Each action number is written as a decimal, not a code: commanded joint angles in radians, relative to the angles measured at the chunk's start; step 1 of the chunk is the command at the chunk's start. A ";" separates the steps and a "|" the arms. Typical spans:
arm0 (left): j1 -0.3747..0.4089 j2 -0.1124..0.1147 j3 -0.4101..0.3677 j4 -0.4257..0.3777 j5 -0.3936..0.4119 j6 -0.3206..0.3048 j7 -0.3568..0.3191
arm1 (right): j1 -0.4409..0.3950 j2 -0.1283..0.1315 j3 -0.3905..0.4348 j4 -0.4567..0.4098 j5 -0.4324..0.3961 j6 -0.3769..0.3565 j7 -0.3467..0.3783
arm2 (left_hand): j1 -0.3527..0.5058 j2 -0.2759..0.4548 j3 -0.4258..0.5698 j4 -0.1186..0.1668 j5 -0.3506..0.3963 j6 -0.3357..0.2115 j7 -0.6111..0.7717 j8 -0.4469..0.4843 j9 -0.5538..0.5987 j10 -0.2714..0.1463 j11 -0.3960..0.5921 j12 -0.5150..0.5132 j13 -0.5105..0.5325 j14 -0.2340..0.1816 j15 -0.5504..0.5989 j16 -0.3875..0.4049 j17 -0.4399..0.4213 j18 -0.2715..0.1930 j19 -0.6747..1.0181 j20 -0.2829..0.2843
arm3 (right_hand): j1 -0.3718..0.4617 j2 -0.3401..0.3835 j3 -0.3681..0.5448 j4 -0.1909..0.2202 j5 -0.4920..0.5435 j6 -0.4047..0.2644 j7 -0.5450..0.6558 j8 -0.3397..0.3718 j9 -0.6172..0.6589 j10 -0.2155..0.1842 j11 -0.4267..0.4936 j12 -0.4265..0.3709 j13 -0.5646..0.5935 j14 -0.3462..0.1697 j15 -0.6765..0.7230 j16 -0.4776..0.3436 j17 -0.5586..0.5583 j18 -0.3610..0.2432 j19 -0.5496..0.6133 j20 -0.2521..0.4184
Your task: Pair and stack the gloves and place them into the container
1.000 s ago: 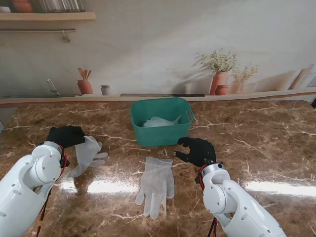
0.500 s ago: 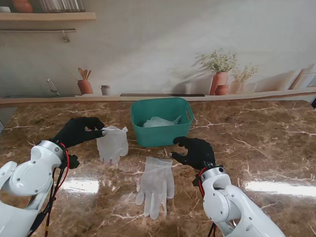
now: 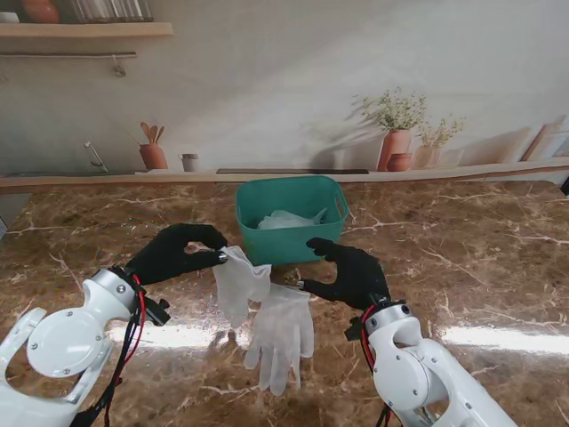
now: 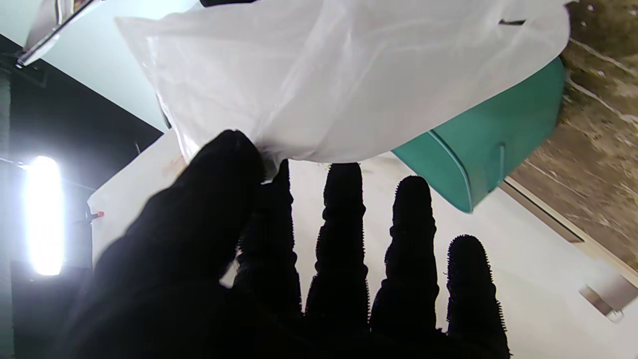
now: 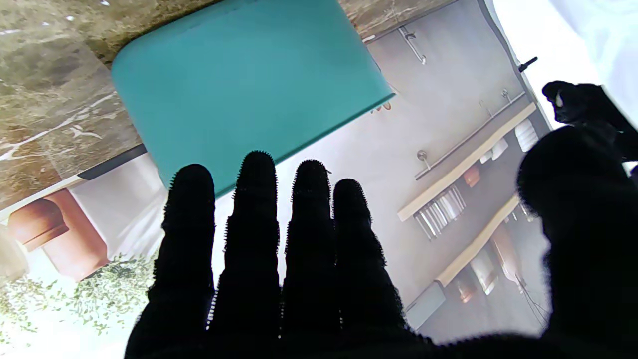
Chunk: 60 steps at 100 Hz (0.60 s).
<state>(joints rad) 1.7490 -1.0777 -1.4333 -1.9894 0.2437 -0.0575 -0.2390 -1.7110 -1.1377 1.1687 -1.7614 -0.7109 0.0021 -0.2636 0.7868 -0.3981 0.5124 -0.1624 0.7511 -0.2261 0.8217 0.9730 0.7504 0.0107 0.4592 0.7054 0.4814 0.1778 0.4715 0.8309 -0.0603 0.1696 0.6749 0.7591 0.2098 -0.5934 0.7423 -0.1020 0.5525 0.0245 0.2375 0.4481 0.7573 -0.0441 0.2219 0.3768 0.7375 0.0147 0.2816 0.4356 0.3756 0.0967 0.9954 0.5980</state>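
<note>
Pinching a white glove (image 3: 238, 280) in the air, the left hand (image 3: 178, 253) hangs beside the green bin (image 3: 292, 218). Another glove (image 3: 283, 331) lies flat nearby. The right hand (image 3: 351, 274) is spread, holding nothing. No writing shows.

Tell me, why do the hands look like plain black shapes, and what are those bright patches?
Stand view: lamp glare streaks the glossy marble table. Left wrist view: a bright lamp behind silhouettes the left hand pinching the white glove. Right wrist view: the right hand is backlit too, against a washed-out corner.
</note>
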 commanded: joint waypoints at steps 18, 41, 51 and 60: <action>-0.013 -0.004 0.072 -0.007 0.008 -0.014 0.006 | -0.024 0.002 -0.005 -0.039 0.043 -0.052 0.044 | 0.041 0.042 -0.020 0.048 0.036 -0.094 0.002 0.021 -0.005 -0.002 -0.008 -0.012 -0.019 0.019 -0.023 0.000 -0.022 -0.009 -0.021 0.041 | -0.074 -0.019 0.006 0.030 -0.045 0.004 0.009 0.010 -0.031 -0.005 0.009 -0.004 -0.051 -0.014 -0.009 -0.006 -0.029 -0.023 -0.047 0.049; -0.021 -0.005 0.108 0.004 0.009 -0.017 0.017 | -0.043 0.003 -0.013 -0.058 0.062 -0.109 0.047 | 0.042 0.040 -0.020 0.049 0.036 -0.090 0.002 0.015 -0.006 0.000 -0.003 -0.013 -0.018 0.019 -0.022 0.002 -0.022 -0.009 -0.020 0.048 | -0.067 -0.037 0.006 0.026 -0.017 -0.012 0.037 0.034 -0.004 -0.014 0.027 0.010 -0.034 -0.016 0.012 0.009 -0.028 -0.018 -0.054 0.062; -0.022 -0.006 0.114 0.006 0.009 -0.018 0.019 | -0.042 -0.002 -0.022 -0.057 0.063 -0.124 0.021 | 0.041 0.042 -0.020 0.048 0.035 -0.090 0.001 0.012 -0.007 -0.002 -0.003 -0.015 -0.019 0.018 -0.022 0.002 -0.023 -0.008 -0.023 0.049 | -0.036 -0.041 0.003 0.031 0.040 -0.037 0.091 0.080 0.054 -0.022 0.065 0.043 0.008 -0.020 0.055 0.042 -0.010 -0.010 -0.042 0.087; -0.022 -0.006 0.118 0.006 0.007 -0.017 0.022 | -0.041 -0.005 -0.029 -0.057 0.057 -0.135 0.000 | 0.041 0.042 -0.020 0.048 0.035 -0.088 0.002 0.010 -0.005 -0.001 -0.002 -0.016 -0.018 0.021 -0.022 0.002 -0.022 -0.009 -0.024 0.050 | 0.045 -0.046 -0.044 0.031 0.092 -0.056 0.125 0.111 0.111 -0.026 0.096 0.074 0.043 -0.024 0.096 0.074 0.002 -0.002 -0.026 0.105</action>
<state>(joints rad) 1.7235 -1.0797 -1.3220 -1.9874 0.2523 -0.0738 -0.2201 -1.7441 -1.1344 1.1453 -1.8167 -0.6513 -0.1241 -0.2682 0.7883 -0.3974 0.5014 -0.1618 0.7512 -0.2262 0.8212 0.9732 0.7504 0.0108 0.4592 0.6946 0.4814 0.1780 0.4713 0.8308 -0.0605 0.1696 0.6743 0.7936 0.2029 -0.6195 0.7280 -0.1018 0.6204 -0.0091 0.3400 0.5359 0.8427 -0.0448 0.3023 0.4219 0.7426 0.0147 0.3498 0.4811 0.3736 0.1000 0.9614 0.6724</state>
